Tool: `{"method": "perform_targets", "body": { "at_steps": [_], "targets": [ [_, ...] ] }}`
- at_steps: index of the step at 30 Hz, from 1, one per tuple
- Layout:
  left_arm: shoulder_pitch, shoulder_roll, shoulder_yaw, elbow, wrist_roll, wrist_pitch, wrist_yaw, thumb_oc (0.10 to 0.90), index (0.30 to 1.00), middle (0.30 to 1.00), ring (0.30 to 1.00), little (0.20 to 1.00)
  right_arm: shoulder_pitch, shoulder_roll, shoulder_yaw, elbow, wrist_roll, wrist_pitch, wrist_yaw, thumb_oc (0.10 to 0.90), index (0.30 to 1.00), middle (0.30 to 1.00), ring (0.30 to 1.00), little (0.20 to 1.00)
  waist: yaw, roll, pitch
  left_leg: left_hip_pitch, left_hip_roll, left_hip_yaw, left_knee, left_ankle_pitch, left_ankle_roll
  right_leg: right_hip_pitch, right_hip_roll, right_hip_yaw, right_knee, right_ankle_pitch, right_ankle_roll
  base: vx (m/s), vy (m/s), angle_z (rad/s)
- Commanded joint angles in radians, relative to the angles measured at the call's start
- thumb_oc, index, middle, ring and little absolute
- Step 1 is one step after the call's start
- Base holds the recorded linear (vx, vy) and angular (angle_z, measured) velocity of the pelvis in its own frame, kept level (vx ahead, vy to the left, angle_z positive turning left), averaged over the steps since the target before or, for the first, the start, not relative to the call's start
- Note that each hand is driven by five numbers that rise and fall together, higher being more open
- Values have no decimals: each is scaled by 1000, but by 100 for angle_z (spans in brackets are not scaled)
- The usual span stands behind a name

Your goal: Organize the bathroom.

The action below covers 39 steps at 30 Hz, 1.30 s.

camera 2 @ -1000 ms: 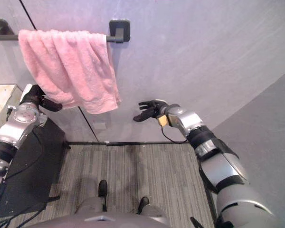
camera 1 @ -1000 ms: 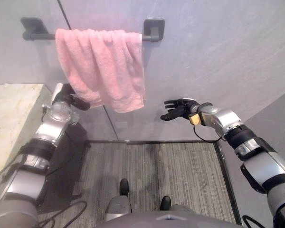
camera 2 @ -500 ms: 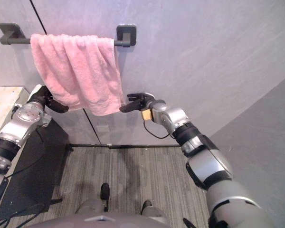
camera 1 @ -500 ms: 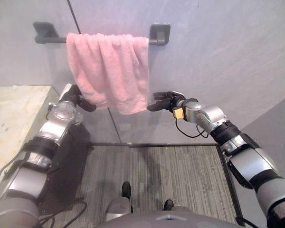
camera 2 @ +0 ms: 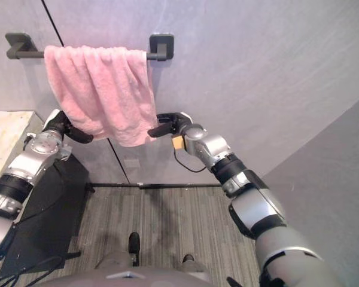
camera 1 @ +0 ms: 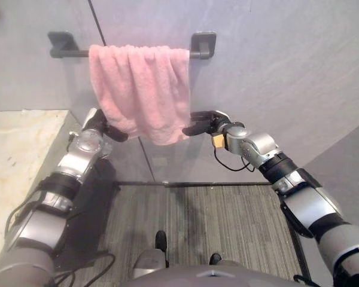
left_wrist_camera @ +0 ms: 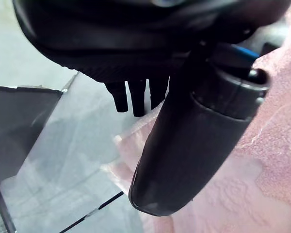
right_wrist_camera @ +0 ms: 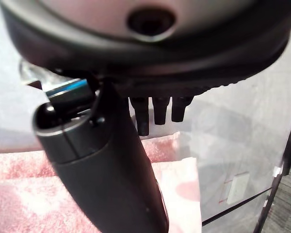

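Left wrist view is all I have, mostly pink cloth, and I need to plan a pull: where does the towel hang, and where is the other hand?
Observer: The pink towel is draped over a dark wall bar, bunched toward its right bracket.
Operator: And the right hand?
Observer: The right hand is at the towel's lower right corner, fingers straight, reaching its edge.
Operator: Where does my left hand sit overall?
Observer: The left hand is at the towel's lower left edge, with a pale countertop to its left.

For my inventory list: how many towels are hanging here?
1: a pink terry towel draped over the dark wall-mounted bar, between the two hands.
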<state>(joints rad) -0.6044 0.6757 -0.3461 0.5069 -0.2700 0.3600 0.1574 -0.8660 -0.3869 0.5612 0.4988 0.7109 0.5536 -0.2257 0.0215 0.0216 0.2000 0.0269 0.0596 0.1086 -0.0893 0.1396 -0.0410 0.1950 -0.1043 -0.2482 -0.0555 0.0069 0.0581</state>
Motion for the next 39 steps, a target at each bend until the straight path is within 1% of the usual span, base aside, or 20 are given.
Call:
{"method": "perform_targets", "body": {
  "at_steps": [1, 7, 10, 11, 12, 13, 14, 15, 22, 30, 34, 36, 38, 39],
  "targets": [
    [-305, -78, -23, 0, -24, -124, 43, 800, 900, 900, 900, 900, -292, 58, -10, -27, -92, -145, -1, 800, 900, 900, 900, 900, -18, 24, -142, 91, 104, 25, 6, -1, -78, -70, -69, 87, 7, 50, 3, 0, 0, 0],
    [-354, -73, -30, -2, -25, -129, 60, 800, 900, 900, 900, 900, -311, 62, -12, -27, -107, -156, -4, 800, 900, 900, 900, 900, -23, 29, -142, 99, 100, 27, 2, -5, -76, -65, -71, 87, 4, 52, 5, 6, 2, 0],
    [-367, -69, -31, -5, -28, -120, 58, 800, 900, 900, 900, 900, -311, 62, -18, -35, -117, -140, 0, 800, 900, 900, 900, 900, -25, 32, -147, 103, 98, 27, 2, -7, -75, -60, -72, 87, 2, 52, 5, 23, 8, 0],
    [-368, -67, -32, -6, -28, -118, 57, 800, 900, 900, 900, 900, -311, 62, -18, -34, -119, -137, 1, 764, 846, 846, 846, 846, -25, 32, -148, 104, 98, 27, 2, -8, -75, -60, -73, 86, 1, 52, 5, 37, 13, 0],
    [-371, -68, -34, -9, -27, -108, 51, 654, 681, 681, 681, 681, -307, 67, -18, -36, -128, -127, 0, 540, 509, 509, 509, 509, -26, 33, -150, 107, 97, 26, 2, -10, -74, -56, -73, 86, 0, 52, 6, 33, 7, 0],
    [-372, -68, -35, -10, -28, -102, 49, 574, 561, 561, 561, 561, -306, 69, -17, -35, -131, -124, -2, 460, 389, 389, 389, 389, -26, 34, -151, 108, 97, 27, 2, -10, -73, -55, -73, 86, -1, 52, 6, 47, 6, 0],
    [-373, -68, -39, -11, -27, -93, 46, 428, 342, 342, 342, 342, -300, 72, -17, -35, -133, -120, -2, 400, 300, 300, 300, 300, -27, 35, -154, 111, 97, 27, 2, -13, -72, -52, -74, 85, -2, 51, 6, 36, 4, 0],
    [-373, -70, -40, -11, -25, -88, 44, 400, 300, 300, 300, 300, -299, 73, -17, -35, -133, -116, -2, 400, 300, 300, 300, 300, -27, 36, -155, 112, 96, 28, 2, -14, -72, -51, -74, 85, -2, 51, 7, 38, 7, 0],
    [-362, -77, -43, -9, -31, -55, 44, 400, 300, 300, 300, 300, -282, 81, -22, -45, -145, -95, -2, 400, 300, 300, 300, 300, -33, 39, -160, 120, 94, 34, 2, -20, -69, -43, -74, 86, -8, 51, 5, 7, 2, 4],
    [-352, -85, -50, 7, -17, -59, 56, 400, 300, 300, 300, 300, -271, 76, -26, -46, -171, -85, 13, 400, 300, 300, 300, 300, -40, 44, -158, 128, 92, 37, 2, -25, -66, -40, -75, 88, -9, 52, 5, 0, 1, 0],
    [-345, -85, -45, 10, -10, -42, 79, 400, 300, 300, 300, 300, -266, 70, -28, -46, -181, -74, 20, 400, 300, 300, 300, 300, -41, 47, -161, 130, 90, 39, 2, -27, -65, -36, -77, 86, -12, 52, 5, 0, 0, 0],
    [-334, -88, -32, 15, -24, 48, 173, 400, 300, 300, 300, 300, -260, 66, -32, -44, -191, -65, 22, 400, 300, 300, 300, 300, -41, 48, -163, 133, 89, 39, 2, -29, -64, -34, -77, 84, -13, 52, 5, 0, 0, 0],
    [-326, -85, -24, 30, -41, 91, 232, 400, 300, 300, 300, 300, -256, 63, -32, -46, -193, -61, 22, 400, 300, 300, 300, 300, -41, 49, -164, 135, 89, 40, 2, -29, -64, -32, -78, 81, -14, 52, 6, 0, 0, 0],
    [-312, -88, -1, 64, -65, 138, 305, 400, 300, 300, 300, 300, -253, 61, -32, -51, -195, -49, 16, 400, 300, 300, 300, 300, -40, 49, -165, 136, 89, 40, 2, -28, -64, -31, -79, 78, -13, 52, 6, 0, 0, 0]
  ]
}}
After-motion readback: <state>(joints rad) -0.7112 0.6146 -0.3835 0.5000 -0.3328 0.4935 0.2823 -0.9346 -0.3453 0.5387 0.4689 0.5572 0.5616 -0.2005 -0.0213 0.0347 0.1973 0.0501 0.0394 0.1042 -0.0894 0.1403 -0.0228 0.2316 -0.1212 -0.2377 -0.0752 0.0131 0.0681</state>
